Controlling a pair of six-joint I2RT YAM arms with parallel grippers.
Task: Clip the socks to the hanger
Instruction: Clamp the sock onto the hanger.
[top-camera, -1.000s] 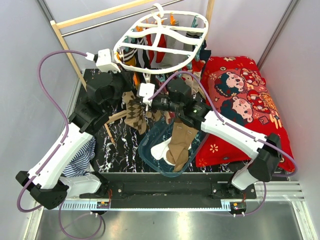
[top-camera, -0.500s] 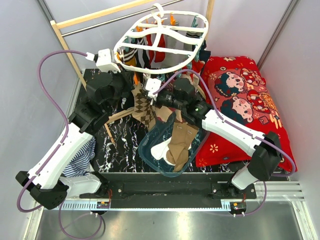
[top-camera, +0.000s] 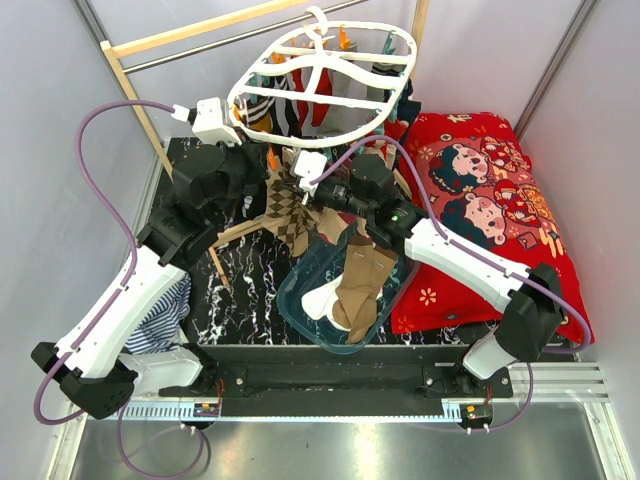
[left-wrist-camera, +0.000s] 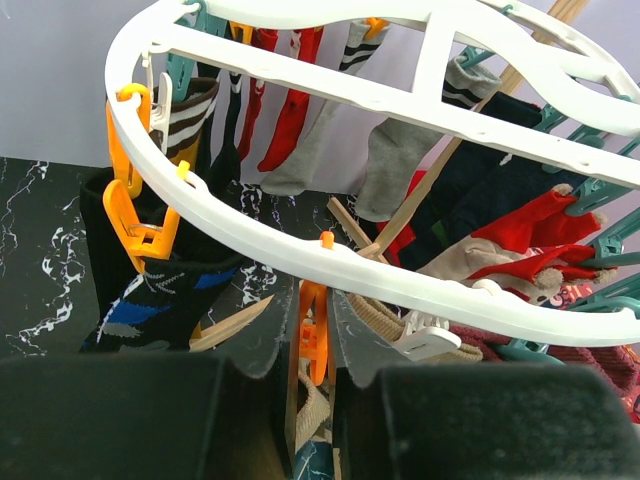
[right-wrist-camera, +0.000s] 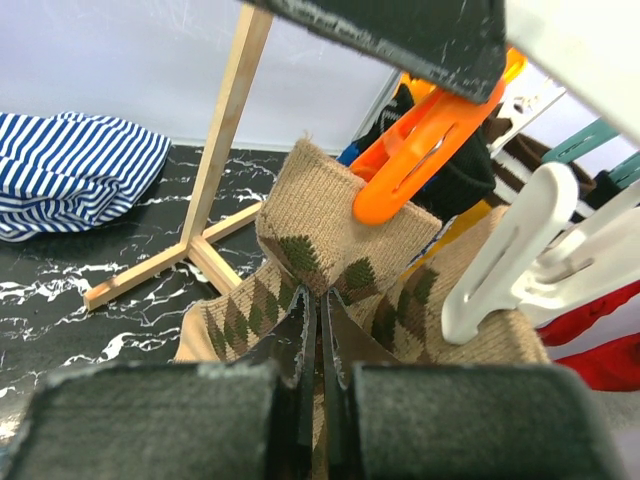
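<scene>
Hanger (left-wrist-camera: 380, 288) hangs above black marbled tabletop (top-camera: 235, 295), grey walls (top-camera: 50, 120).

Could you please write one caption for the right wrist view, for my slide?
Right end effector pinches the tan argyle sock close to an orange clip.
</scene>
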